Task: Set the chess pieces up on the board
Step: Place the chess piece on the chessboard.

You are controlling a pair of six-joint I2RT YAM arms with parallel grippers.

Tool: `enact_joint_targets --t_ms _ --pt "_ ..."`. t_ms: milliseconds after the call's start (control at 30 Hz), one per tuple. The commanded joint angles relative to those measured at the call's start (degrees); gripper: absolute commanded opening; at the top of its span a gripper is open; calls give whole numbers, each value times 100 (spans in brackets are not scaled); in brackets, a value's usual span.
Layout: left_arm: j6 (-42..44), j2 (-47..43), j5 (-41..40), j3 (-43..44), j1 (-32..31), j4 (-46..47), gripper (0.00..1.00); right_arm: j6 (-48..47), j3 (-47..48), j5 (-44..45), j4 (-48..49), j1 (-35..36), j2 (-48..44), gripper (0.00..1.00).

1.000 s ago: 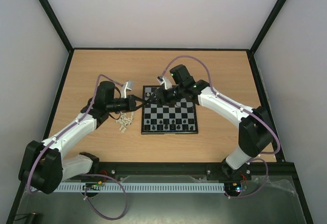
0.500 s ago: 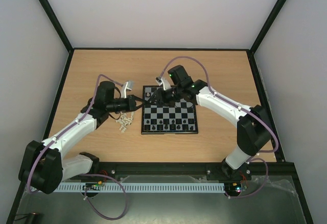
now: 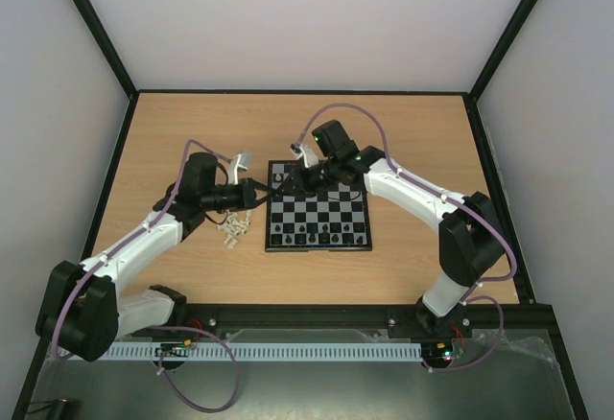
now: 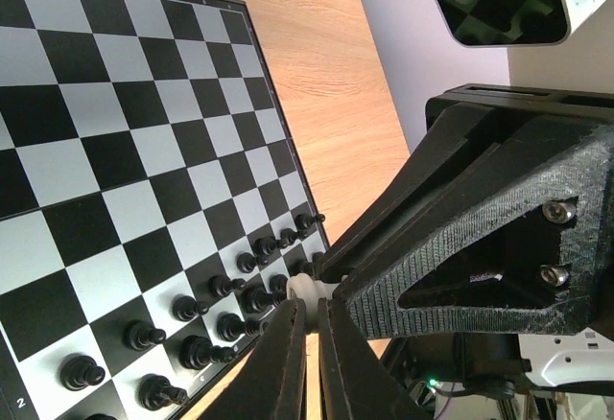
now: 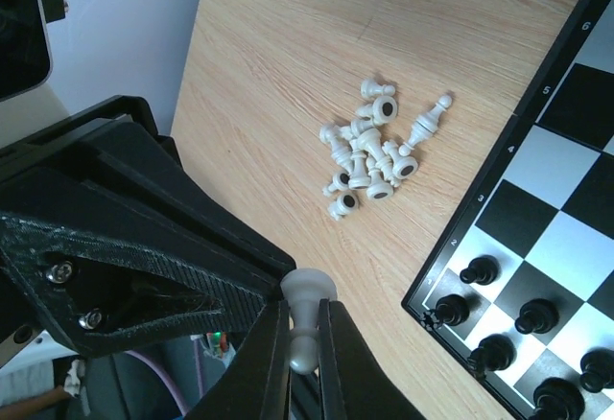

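Observation:
The board [image 3: 336, 211] lies mid-table, with black chess pieces [image 3: 317, 238] lined along its near edge. A heap of white chess pieces [image 3: 231, 233] lies on the wood left of it. Both grippers meet at the board's far left corner. My left gripper [image 4: 309, 310] is shut on a white pawn [image 4: 305, 289] at its fingertips. My right gripper [image 5: 305, 329] is shut on the same white pawn [image 5: 307, 295] around its neck. The black pieces [image 4: 221, 295] and the board [image 4: 115, 132] show under the left fingers. The white heap [image 5: 374, 151] lies beyond the right fingers.
Dark frame posts and pale walls close in the table on the left, right and far sides. The arm bases and a rail [image 3: 307, 319] line the near edge. Bare wood [image 3: 384, 132] lies beyond the board.
My right gripper has moved a little left, up to the left gripper's fingertips. The left arm has stayed put.

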Motion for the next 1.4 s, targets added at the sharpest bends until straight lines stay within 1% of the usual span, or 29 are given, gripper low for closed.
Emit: enact_joint_targets --t_ms 0,33,67,167,200,267,367,400,700,867,1200,1267,1367 --pt "51 75 52 -32 -39 -47 3 -82 171 -44 -234 26 47 4" --pt "56 76 47 -23 -39 -60 3 -89 172 -51 -243 23 52 2" --pt "53 79 21 -9 -41 -78 6 -101 171 -53 -246 19 56 1" --pt "81 78 -37 51 -15 -191 17 -111 156 -47 -229 24 66 1" --pt "91 77 -52 67 6 -207 22 -121 155 -40 -236 24 68 1" --pt "63 53 -62 81 62 -195 37 -149 162 -8 -259 26 104 1" --pt "54 33 -94 114 130 -172 48 -184 145 38 -294 23 133 1" --pt "71 32 -116 141 140 -187 50 -194 138 55 -298 22 142 1" --pt "145 -142 -271 308 171 -381 63 -239 119 279 -382 24 162 1" --pt "179 -394 -484 372 272 -582 66 -309 257 551 -563 21 191 1" --pt "457 -782 -788 508 699 -1331 68 -560 1212 1795 -1571 23 643 1" --pt "493 -882 -822 504 796 -1413 71 -606 1399 2069 -1765 26 701 1" --pt "572 -919 -826 558 915 -1572 72 -671 1736 2517 -2062 21 856 1"
